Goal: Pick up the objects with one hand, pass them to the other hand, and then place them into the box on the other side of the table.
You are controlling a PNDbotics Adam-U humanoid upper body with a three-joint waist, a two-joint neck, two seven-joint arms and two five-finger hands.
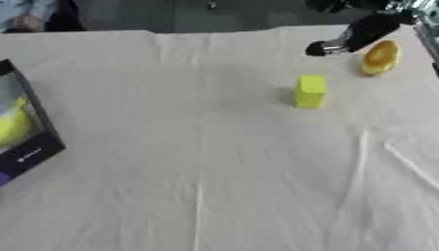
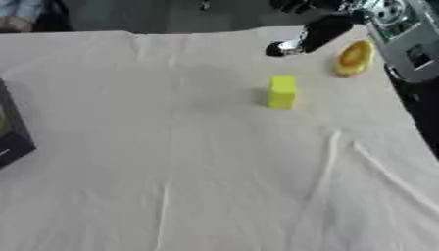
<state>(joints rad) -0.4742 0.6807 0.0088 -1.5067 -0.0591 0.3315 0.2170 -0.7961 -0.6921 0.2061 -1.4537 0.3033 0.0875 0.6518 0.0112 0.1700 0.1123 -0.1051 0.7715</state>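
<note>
A yellow block (image 1: 310, 90) stands upright on the white tablecloth, right of centre. Behind it to the right lies an orange-yellow oval object (image 1: 380, 57). My right hand (image 2: 310, 34) comes in from the upper right corner, above the table's far edge. One silver finger with a black tip (image 1: 330, 47) stretches down and left, just left of the oval object and behind the block. It holds nothing. The black box (image 1: 38, 135) sits at the left edge with something yellow (image 1: 10, 122) inside. My left hand does not show.
The right forearm's silver housing (image 2: 410, 46) hangs over the table's right edge. The cloth (image 1: 197, 171) has raised creases at the lower right (image 1: 403, 159). A person's sleeve (image 1: 26, 12) shows at the far left corner, beyond the table.
</note>
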